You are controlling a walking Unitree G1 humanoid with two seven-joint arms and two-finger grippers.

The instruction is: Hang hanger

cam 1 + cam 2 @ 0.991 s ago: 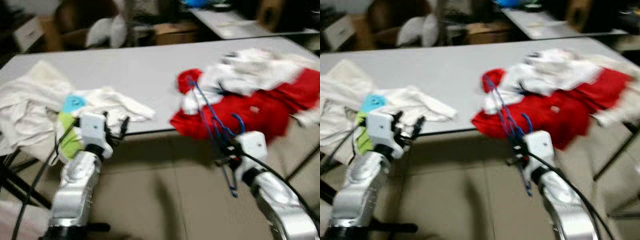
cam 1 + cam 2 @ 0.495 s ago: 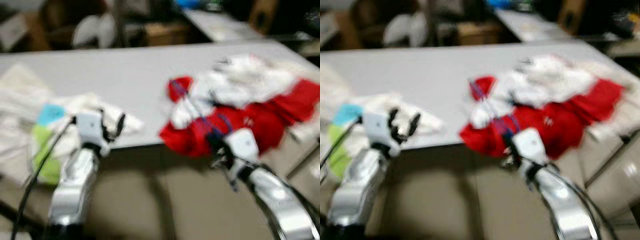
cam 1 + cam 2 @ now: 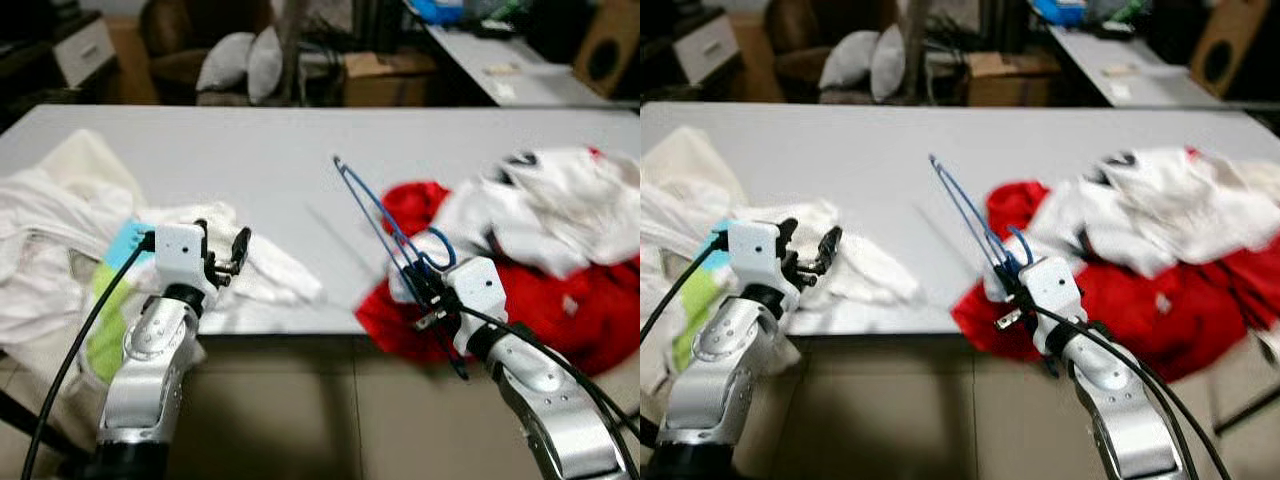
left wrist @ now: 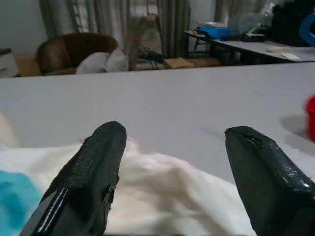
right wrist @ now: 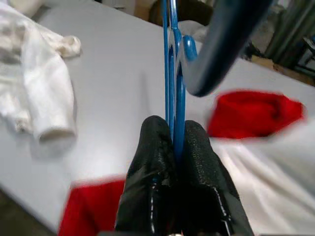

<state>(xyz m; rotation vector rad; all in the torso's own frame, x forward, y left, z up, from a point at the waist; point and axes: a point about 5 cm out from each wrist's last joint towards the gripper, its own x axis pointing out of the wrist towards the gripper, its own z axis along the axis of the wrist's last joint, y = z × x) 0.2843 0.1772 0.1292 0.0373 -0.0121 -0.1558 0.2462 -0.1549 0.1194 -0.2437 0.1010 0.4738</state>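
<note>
Grey table [image 3: 250, 160] — white clothes [image 3: 60, 215] left, red-and-white garments [image 3: 560, 260] right

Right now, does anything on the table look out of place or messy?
Yes. A red and white garment pile droops over the grey table's near edge, and the right gripper grips a bare blue wire hanger.

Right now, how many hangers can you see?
1: a blue wire hanger, pinched in the right claw above the table's front edge, beside the red garment. Others could be hidden under the clothes.
</note>
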